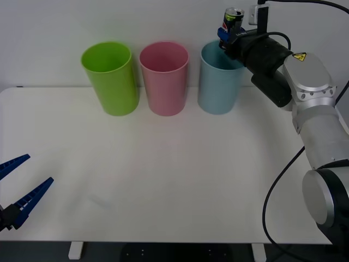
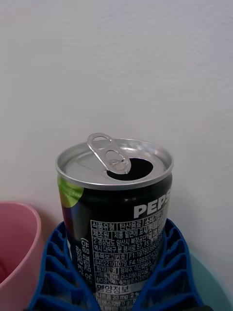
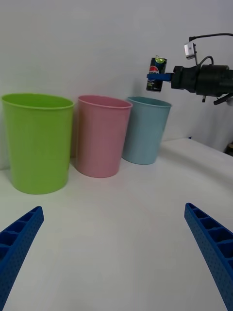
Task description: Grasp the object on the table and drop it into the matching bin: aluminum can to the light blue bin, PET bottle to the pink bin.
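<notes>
While right gripper (image 1: pixel 228 34) clamps aluminum can (image 1: pixel 233 19) upright above light blue bin (image 1: pixel 219 82) (near its far right rim), step in hand: drop. Next: open fingers here, release. Left gripper (image 1: pixel 17 188) spread wide, idle at table (image 1: pixel 163 180) near edge.

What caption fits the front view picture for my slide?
Right tool holds the aluminum can above the light blue bin; left tool waits open.
</notes>
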`<act>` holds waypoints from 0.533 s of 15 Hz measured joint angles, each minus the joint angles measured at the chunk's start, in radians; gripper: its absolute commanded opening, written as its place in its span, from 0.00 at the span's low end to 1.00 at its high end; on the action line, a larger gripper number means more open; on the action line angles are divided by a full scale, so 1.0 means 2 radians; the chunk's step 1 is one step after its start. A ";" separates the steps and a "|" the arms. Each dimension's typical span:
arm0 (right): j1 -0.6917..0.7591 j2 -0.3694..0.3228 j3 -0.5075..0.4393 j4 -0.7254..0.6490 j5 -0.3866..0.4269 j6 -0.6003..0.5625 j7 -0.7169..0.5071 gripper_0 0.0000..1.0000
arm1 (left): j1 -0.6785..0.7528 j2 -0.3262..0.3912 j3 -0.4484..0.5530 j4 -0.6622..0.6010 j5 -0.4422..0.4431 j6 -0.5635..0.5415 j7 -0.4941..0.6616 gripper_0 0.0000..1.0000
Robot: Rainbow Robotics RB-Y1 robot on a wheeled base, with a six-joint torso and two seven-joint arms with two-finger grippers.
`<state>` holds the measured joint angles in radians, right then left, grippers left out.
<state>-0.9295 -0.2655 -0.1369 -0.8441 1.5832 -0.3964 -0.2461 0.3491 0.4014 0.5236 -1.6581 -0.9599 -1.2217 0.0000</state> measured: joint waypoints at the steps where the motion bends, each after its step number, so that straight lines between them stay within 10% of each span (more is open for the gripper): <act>1: 0.000 0.000 0.000 0.000 0.000 0.000 0.001 0.11 | 0.000 0.000 0.000 0.000 0.000 0.000 0.000 1.00; 2: 0.000 0.000 -0.001 0.000 0.001 0.000 0.002 0.23 | 0.000 0.000 0.000 0.000 0.000 0.000 0.000 1.00; 4: 0.000 0.000 -0.002 0.000 0.000 0.000 0.005 1.00 | 0.000 0.000 0.000 0.000 0.000 0.000 0.000 1.00; 8: 0.001 0.000 -0.005 0.000 0.000 0.000 0.018 1.00 | 0.000 0.000 0.000 0.000 0.000 0.000 0.000 1.00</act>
<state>-0.9284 -0.2654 -0.1460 -0.8446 1.5841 -0.3968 -0.2110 0.3491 0.4014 0.5236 -1.6581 -0.9599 -1.2217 0.0000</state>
